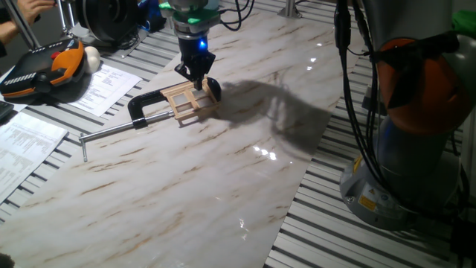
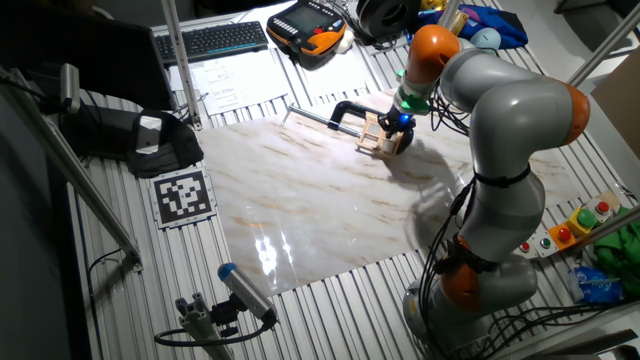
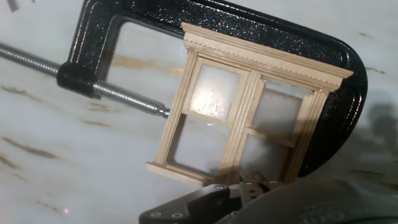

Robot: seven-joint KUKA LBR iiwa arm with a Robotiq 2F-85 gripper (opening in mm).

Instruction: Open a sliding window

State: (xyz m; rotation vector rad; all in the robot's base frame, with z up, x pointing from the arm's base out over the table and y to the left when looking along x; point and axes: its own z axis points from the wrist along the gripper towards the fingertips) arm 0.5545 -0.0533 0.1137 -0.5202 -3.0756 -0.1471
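Note:
The sliding window (image 1: 187, 101) is a small pale-wood frame lying flat on the marble board, held inside the black C-clamp (image 1: 145, 104). In the hand view the sliding window (image 3: 267, 57) fills the middle, its panes split by a central upright, with the clamp (image 3: 217, 25) arching over its top and right side. My gripper (image 1: 196, 76) hangs over the window's far edge, fingers drawn together. In the hand view my gripper (image 3: 249, 186) sits at the window's bottom sill, holding nothing. The other fixed view shows the window (image 2: 372, 134) beside my gripper (image 2: 398, 124).
The clamp's steel bar (image 1: 111, 130) runs left across the marble board (image 1: 223, 186). An orange-black teach pendant (image 1: 44, 67) and papers (image 1: 111, 83) lie at the left. The arm's base (image 1: 416, 134) stands right. A keyboard (image 2: 215, 38) and marker tag (image 2: 182, 195) lie off the board.

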